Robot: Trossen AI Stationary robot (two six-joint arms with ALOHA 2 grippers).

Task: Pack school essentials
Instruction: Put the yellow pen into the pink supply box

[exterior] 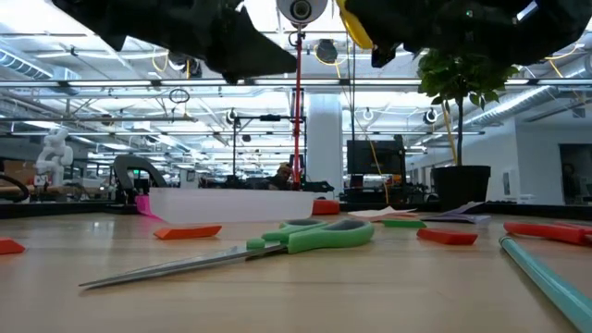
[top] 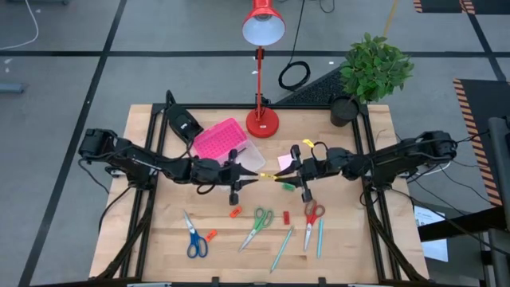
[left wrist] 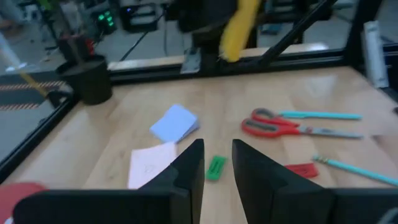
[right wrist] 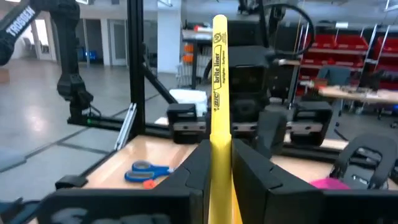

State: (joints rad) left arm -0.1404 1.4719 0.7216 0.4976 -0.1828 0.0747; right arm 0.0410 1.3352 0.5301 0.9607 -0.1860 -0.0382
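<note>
Above the table (top: 167, 247), right fingers (right wrist: 198, 163) pinch yellow highlighter (right wrist: 219, 81).

A yellow highlighter (right wrist: 219, 93) is clamped level between the fingers of the right gripper (top: 290, 173), above the middle of the table, with black lettering down its barrel. The blue-handled scissors (top: 194, 237) lie closed toward the front left, an orange eraser (top: 210, 235) just beside them and another orange eraser (top: 235, 212) farther in. The green-handled scissors (top: 256, 226) lie closed near the centre front, with a red eraser (top: 288, 216) to their right. The red-handled scissors (top: 311, 220) lie closed beside two teal pens (top: 320, 237). A small green eraser (left wrist: 216, 167) lies near a blue sticky-note pad (left wrist: 175, 122) and a pink sticky-note pad (left wrist: 152, 164).
</note>
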